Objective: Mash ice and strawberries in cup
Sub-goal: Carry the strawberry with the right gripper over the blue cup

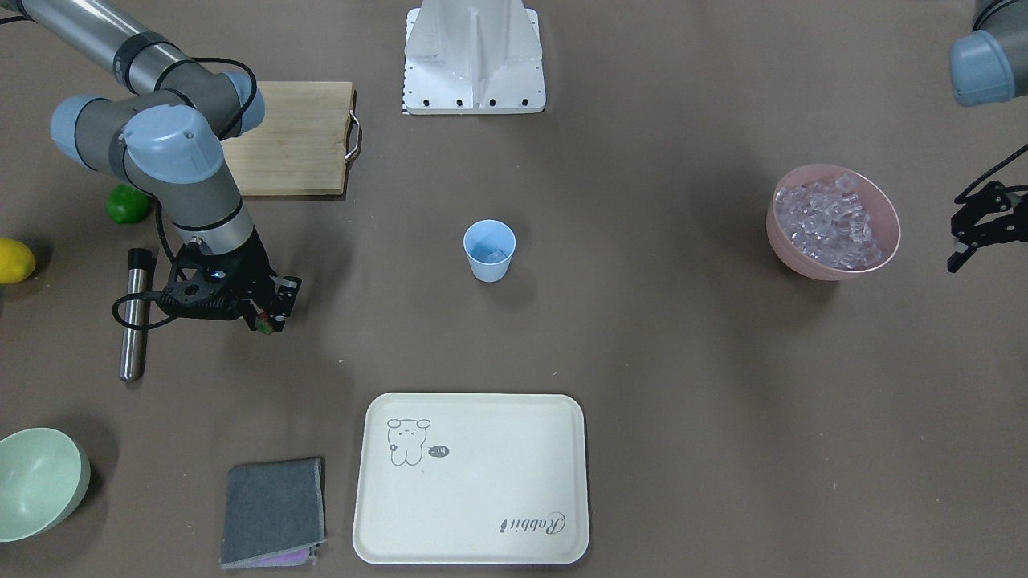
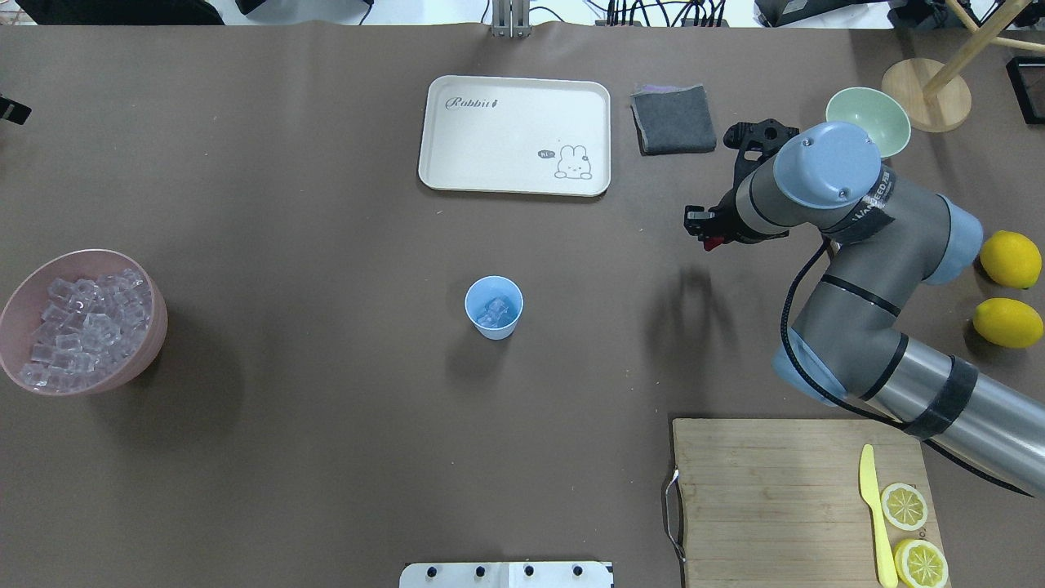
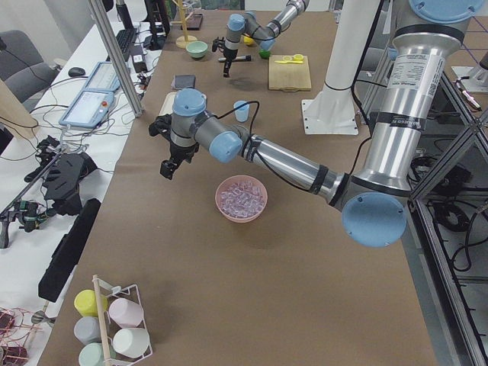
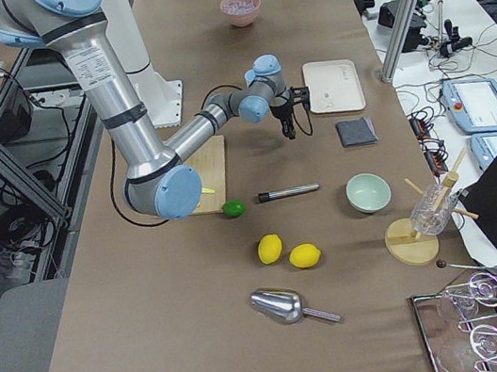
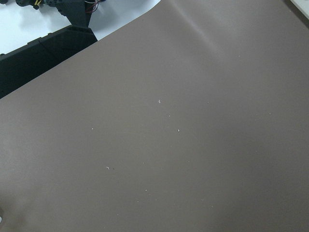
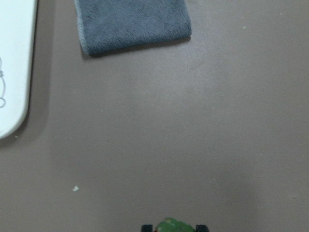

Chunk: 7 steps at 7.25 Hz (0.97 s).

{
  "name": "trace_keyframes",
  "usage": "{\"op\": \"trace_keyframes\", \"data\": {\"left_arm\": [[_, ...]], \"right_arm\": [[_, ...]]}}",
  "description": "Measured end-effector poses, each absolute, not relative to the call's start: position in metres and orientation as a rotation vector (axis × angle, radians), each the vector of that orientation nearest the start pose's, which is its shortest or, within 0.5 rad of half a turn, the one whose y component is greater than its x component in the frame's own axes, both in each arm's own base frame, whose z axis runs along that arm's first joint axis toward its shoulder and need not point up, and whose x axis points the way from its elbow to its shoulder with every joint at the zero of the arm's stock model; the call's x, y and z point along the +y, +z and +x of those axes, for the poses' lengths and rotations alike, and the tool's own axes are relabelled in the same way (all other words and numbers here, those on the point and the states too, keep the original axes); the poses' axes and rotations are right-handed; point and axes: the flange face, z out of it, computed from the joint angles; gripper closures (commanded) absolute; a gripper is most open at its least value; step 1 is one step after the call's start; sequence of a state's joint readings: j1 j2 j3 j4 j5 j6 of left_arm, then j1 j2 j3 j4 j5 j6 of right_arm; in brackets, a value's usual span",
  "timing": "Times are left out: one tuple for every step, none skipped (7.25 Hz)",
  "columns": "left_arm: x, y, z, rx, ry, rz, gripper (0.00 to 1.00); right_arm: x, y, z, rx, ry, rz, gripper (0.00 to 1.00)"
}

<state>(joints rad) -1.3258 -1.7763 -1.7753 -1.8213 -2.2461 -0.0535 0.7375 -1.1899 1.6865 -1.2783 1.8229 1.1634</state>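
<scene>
The right gripper (image 2: 709, 237) is pinched on the strawberry (image 1: 263, 323). Its red flesh shows between the fingertips, and its green leafy top (image 6: 169, 225) peeks in at the bottom edge of the right wrist view. The berry hangs above bare brown table, well apart from the light-blue cup (image 2: 493, 306), which stands upright near the table's middle with a few pieces of ice (image 2: 495, 312) in it. At the far left end a pink bowl (image 2: 155, 327) is heaped with more cubes. The left gripper (image 1: 968, 233) hovers near that bowl, and whether its fingers are spread or together cannot be told. A cream tray (image 2: 490, 155) lies beyond the cup, printed "Rabbit" in script at one corner, with a drawn bunny and a small "hi" speech bubble at the opposite one. A folded grey cloth (image 2: 673, 118) lies just beside the tray, and a pale green bowl (image 2: 878, 118) sits further right. A steel rod with a black tip (image 1: 134, 321) lies flat near the right gripper, and a lime (image 1: 128, 204) is close by. The wooden cutting board (image 2: 775, 490) carries a yellow knife (image 2: 873, 514) and two lemon halves (image 2: 904, 506). Two whole lemons (image 2: 1010, 259) sit off the board, and lettering on the right arm's wrist band is too small to read.
</scene>
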Motion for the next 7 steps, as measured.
{"op": "trace_keyframes", "data": {"left_arm": [[-0.572,0.424,0.07,0.744,0.4,0.53,0.03],[-0.569,0.426,0.07,0.749,0.399,0.524,0.03],[-0.567,0.43,0.072,0.753,0.399,0.516,0.03],[-0.567,0.432,0.074,0.756,0.4,0.51,0.03],[-0.566,0.432,0.075,0.761,0.403,0.507,0.03],[-0.565,0.432,0.077,0.775,0.406,0.502,0.03],[-0.564,0.433,0.078,0.788,0.41,0.496,0.03]], "right_arm": [[-0.512,0.349,-0.395,-0.816,0.214,0.254,1.0],[-0.511,0.327,-0.391,-0.847,0.212,0.289,1.0],[-0.507,0.304,-0.386,-0.88,0.207,0.323,1.0],[-0.5,0.283,-0.385,-0.908,0.198,0.357,1.0],[-0.491,0.265,-0.392,-0.93,0.184,0.387,1.0],[-0.483,0.245,-0.404,-0.953,0.167,0.412,1.0],[-0.474,0.227,-0.418,-0.975,0.149,0.433,1.0]]}}
